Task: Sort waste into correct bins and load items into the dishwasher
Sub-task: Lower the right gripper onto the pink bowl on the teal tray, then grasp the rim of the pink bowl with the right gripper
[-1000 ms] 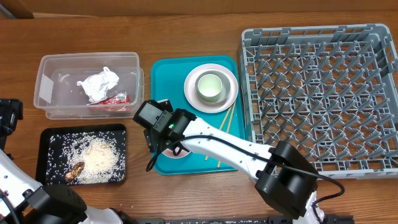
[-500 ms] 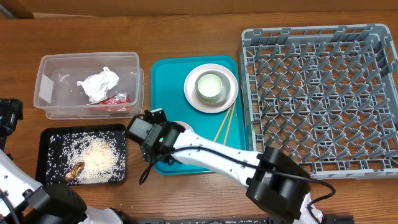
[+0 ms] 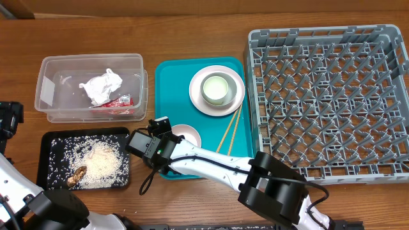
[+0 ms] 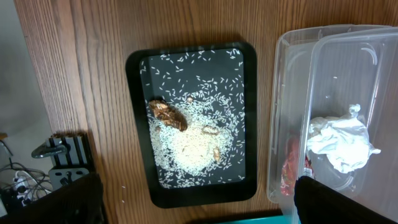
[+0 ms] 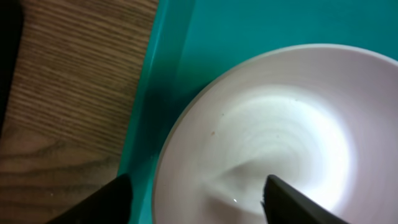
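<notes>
A small white bowl point(image 3: 185, 135) sits on the teal tray point(image 3: 171, 80) near its front left. My right gripper point(image 3: 165, 143) is open at the bowl's left rim. In the right wrist view the gripper point(image 5: 196, 199) has one finger outside the bowl point(image 5: 280, 124) and one over its inside. A white plate point(image 3: 238, 97) with a green cup point(image 3: 215, 88) sits on the tray's back right, with chopsticks point(image 3: 230, 128) beside it. My left gripper point(image 4: 199, 202) is open and empty, high above the black tray of rice point(image 4: 193, 124).
The grey dish rack point(image 3: 332, 96) stands at the right. A clear bin point(image 3: 57, 70) at the back left holds crumpled paper point(image 3: 101, 86) and a red wrapper point(image 3: 118, 102). The black tray point(image 3: 51, 144) with rice and food scraps lies in front of it.
My right gripper has moved down and slightly toward the front, near the tray's left edge. The small white bowl, hidden under the arm before, now shows in part.
</notes>
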Tool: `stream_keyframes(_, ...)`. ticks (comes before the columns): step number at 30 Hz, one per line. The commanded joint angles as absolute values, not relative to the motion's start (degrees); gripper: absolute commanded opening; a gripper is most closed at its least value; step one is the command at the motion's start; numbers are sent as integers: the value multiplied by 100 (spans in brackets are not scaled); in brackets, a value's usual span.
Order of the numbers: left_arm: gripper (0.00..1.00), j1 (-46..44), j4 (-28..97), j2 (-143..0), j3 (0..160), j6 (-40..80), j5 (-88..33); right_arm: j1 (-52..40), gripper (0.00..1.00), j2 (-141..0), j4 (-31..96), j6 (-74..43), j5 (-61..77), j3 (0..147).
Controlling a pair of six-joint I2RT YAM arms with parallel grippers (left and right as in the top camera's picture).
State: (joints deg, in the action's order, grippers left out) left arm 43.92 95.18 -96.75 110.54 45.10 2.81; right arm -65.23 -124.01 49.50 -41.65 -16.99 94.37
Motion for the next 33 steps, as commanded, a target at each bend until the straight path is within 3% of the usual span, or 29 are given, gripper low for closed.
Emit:
stream_keyframes(1,100,4423,9531,-9627,11126,4630,353,-6514,65,-12433,4908,-4228,-1933,9413)
stream_keyframes(6,100,4423,9531,-9627,11126,4630,353,-6514,59,-12436,4906,-4228,-1949,9413)
stream_keyframes(15,100,4423,9531,-9627,11126,4630,355,-6514,57,-12582,4869,-4226,-1946,9413)
stream_keyframes(23,100,4423,9531,-9627,11126,4630,355,-6514,41,-12582,4899,-4226,-1946,9413)
stream_keyframes(33,100,4423,9531,-9627,11126,4630,355,-6514,14,-12580,5192,-4226,-1881,9631)
